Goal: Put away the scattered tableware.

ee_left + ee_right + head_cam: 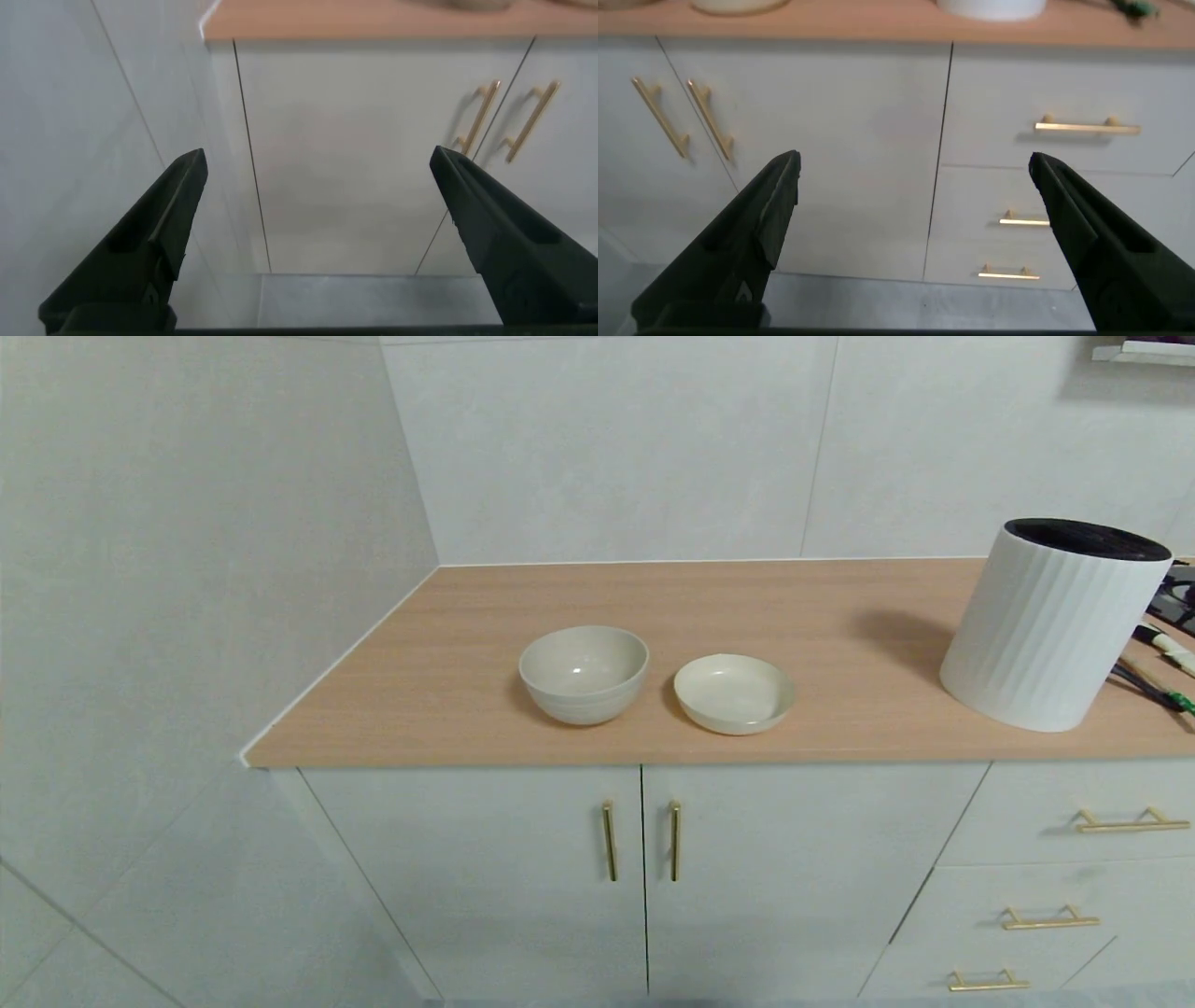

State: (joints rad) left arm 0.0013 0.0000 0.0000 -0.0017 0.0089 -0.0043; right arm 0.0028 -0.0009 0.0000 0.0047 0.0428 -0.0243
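On the wood-toned surface (747,607), from the head view: white ribbed canister (1050,630) far right; deep bowl (583,674) near the front edge; shallower bowl (735,693) just beside it on its right, not touching. Below, pale cabinet doors (485,877) with brass handles (609,840). From the wrists: left gripper (318,154) low before the doors, right gripper (912,159) before doors and drawers (1064,103), both with jaws spread wide, holding nothing.

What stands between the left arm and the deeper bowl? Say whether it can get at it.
Probably yes. The left gripper hangs open below the counter edge, facing the cupboard doors, so it must rise first. The bowl sits near the front edge, apart from the dish.
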